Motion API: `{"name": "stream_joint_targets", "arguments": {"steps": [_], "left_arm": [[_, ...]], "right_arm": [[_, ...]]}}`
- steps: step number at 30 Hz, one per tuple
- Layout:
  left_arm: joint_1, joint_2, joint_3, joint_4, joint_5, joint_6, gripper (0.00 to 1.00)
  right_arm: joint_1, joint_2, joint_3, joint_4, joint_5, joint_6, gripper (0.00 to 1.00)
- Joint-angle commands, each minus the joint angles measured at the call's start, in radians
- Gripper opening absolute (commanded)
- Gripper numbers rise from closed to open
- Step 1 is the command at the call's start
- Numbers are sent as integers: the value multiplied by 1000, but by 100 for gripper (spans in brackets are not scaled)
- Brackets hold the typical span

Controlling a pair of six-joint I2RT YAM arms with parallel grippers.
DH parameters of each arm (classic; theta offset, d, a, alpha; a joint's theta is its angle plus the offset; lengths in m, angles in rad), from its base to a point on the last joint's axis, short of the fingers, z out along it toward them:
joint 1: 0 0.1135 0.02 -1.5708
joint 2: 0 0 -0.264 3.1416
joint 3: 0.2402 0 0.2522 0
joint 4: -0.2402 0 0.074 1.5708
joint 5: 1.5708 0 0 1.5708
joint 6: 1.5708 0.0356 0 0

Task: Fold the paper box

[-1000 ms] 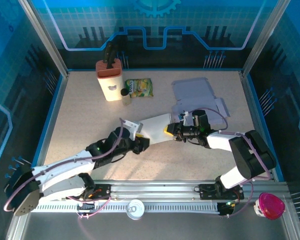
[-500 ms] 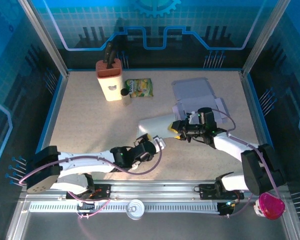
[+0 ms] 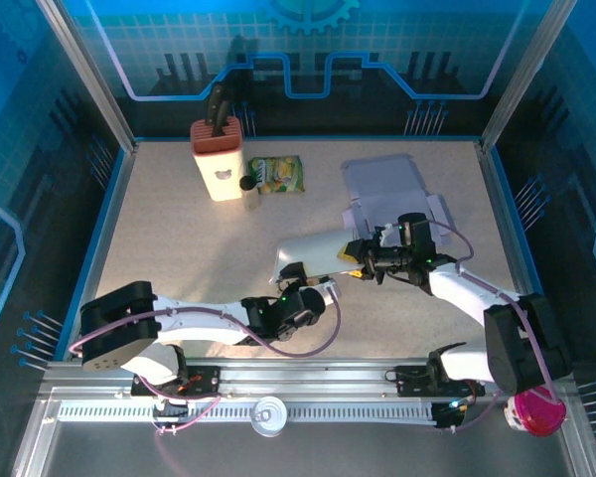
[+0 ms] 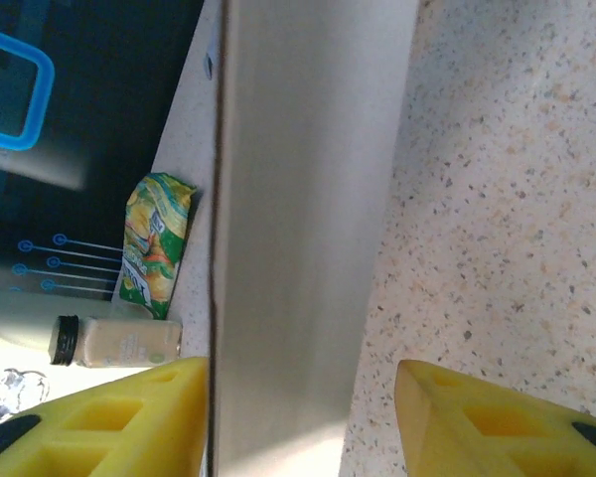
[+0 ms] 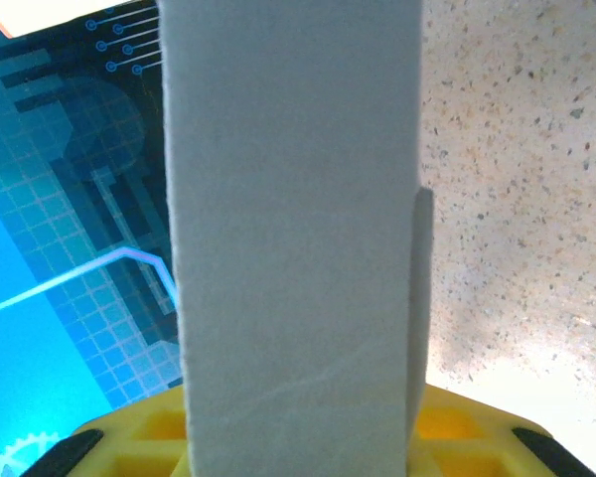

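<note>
Near the middle of the speckled worktop (image 3: 179, 238), a little toward its right edge, is the white paper box (image 3: 313, 253). It is a long piece of card that looks half folded and is not a closed box yet. The right gripper (image 3: 356, 258) pinches the right end of the box, with the card squeezed between its yellow fingers. The left gripper (image 3: 300, 281) is at the near left end, and its jaws are spread around the card. One yellow finger (image 4: 109, 412) is right by the card. The other is a bit apart, with bare worktop showing between it and the card. I think the step now is this: one arm holds the box firm while the other gets set for a new grab. Next, the left gripper should close softly on the card and bend it along a fold line. The right one must hold tight so the box does not slip or twist. Too hard a squeeze could crumple the paper. Just behind the right gripper, toward the far right corner, lies a flat pale paper sheet (image 3: 382, 179). A green snack bag (image 3: 276, 175), a small bottle with a black cap (image 3: 248, 189) and a pink and cream holder (image 3: 219, 159) sit by the far edge, well apart from the box.
</note>
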Motion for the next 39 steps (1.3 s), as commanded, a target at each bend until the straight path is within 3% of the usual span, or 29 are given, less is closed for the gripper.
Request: {"name": "stream_joint_targets", "arguments": {"steps": [1,7,11,15,20,22,25,30,35,39], "left_arm": [[-2,15,32,63,-30,43,50],[-3,2,62,-33,26,14,30],[2,-50,106,-215,143,-67,27],[24,-94,202,-471,266,-188,25],[90,-114,322,-756,482,-348,23],[120,-102,360,-846,572,-388,20],[161,-77,407,-949,635,-433,19],[238,-34,473,-1060,763,-426,18],[295,18,531,-1123,878,-369,16],[319,70,563,-1140,920,-338,15]], "right_arm": [[-17,-20,-7,-4,-44,27,29],[-32,-26,-24,10,-54,36,38],[-81,-60,-39,25,-66,25,59],[-170,-237,-61,-60,1,-26,77],[-261,-529,-63,-320,168,-107,82],[-256,-607,-47,-433,240,-136,77],[-177,-715,-50,-534,379,-125,70],[109,-810,-78,-585,692,-52,68],[392,-741,-136,-442,915,55,65],[537,-615,-133,-300,1013,100,66]]}}
